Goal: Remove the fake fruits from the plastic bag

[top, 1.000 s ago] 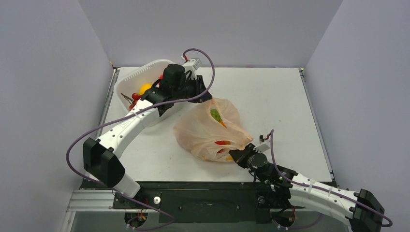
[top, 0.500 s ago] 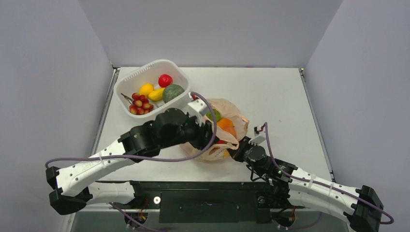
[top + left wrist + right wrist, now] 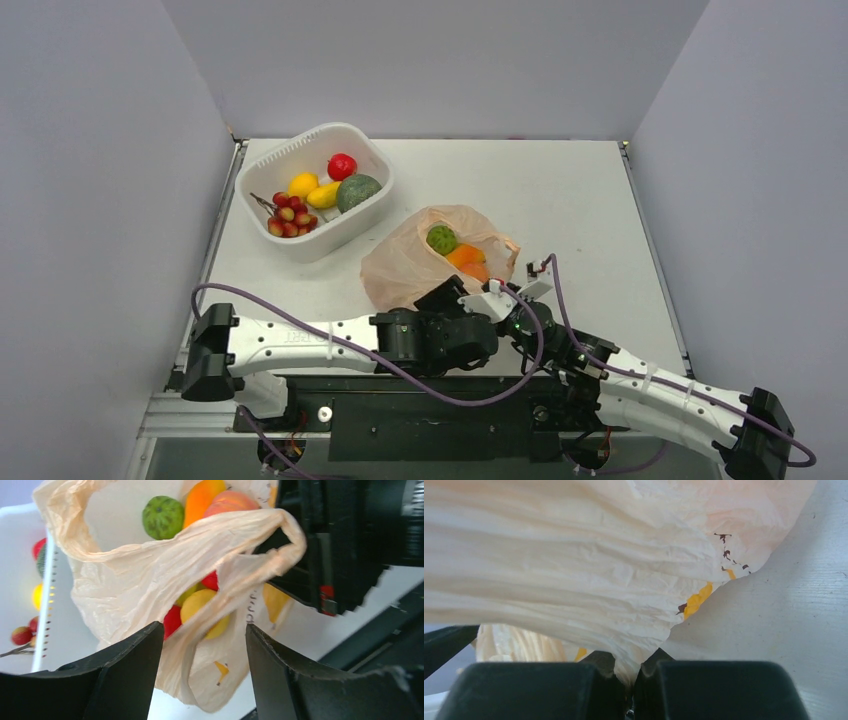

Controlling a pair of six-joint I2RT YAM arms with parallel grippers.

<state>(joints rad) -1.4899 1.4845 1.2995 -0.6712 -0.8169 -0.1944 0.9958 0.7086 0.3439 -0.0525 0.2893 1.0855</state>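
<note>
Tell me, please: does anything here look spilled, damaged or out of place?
Nothing is spilled or damaged. The plastic bag lies slumped, its edge pinched in the right tool, fake fruits inside. The left tool is open before it.

A white matte surface (image 3: 560, 190) filled the middle of the booth. Plain pale lavender walls enclosed it: a back wall (image 3: 430, 60) at 12 o'clock, a left wall (image 3: 90, 200) at 9 and a right wall (image 3: 760, 200) at 3. A black frame (image 3: 400, 420) ran along its 6 o'clock edge. The light was soft and even, throwing only faint shadows.
</note>
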